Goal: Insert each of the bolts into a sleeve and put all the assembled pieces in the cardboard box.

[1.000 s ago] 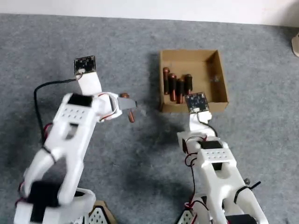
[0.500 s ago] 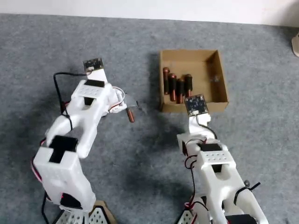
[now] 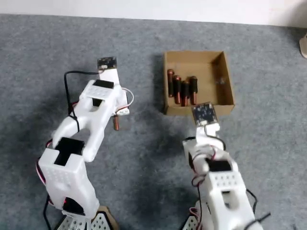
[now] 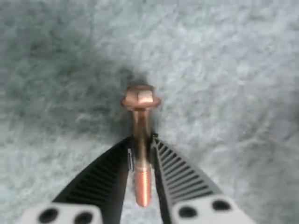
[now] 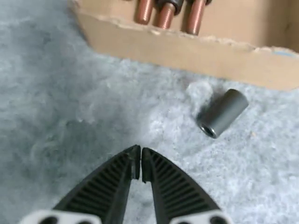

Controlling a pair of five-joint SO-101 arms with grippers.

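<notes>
**Grey felt worktop: two arms, one bolt gripped, one sleeve loose**

1. Worktop (image 3: 144,163): grey felt. It lies bare between the two arm bases at the near edge and out along the left side. A tan scrap (image 3: 106,213) lies by the base of the left arm (image 3: 88,127).
2. Left gripper (image 4: 141,140): closed on the shank of a copper bolt (image 4: 142,109). The hex head points away from the wrist toward the felt, and the threaded end runs back between the jaws. Whether the head touches the felt cannot be told. The bolt is well left of the box, with open felt around it. A black cable (image 3: 72,76) loops off this arm's wrist.
3. Right gripper (image 5: 141,156): jaws shut together with nothing between them. It hangs over the felt just short of the box's near wall.
4. Sleeve (image 5: 223,112): dark, lying on its side on the felt. It is near the outside of that near wall and apart from the right gripper's tips.
5. Cardboard box (image 3: 165,81): open-topped. Four assembled pieces (image 3: 181,90) lie side by side along its left wall. The right half of its floor is bare. The near wall stands between the right gripper and the pieces.
6. Beyond the box: open felt runs to the far edge, where a white strip (image 3: 153,7) runs across. A pale object (image 3: 303,45) sits at the right edge.
</notes>
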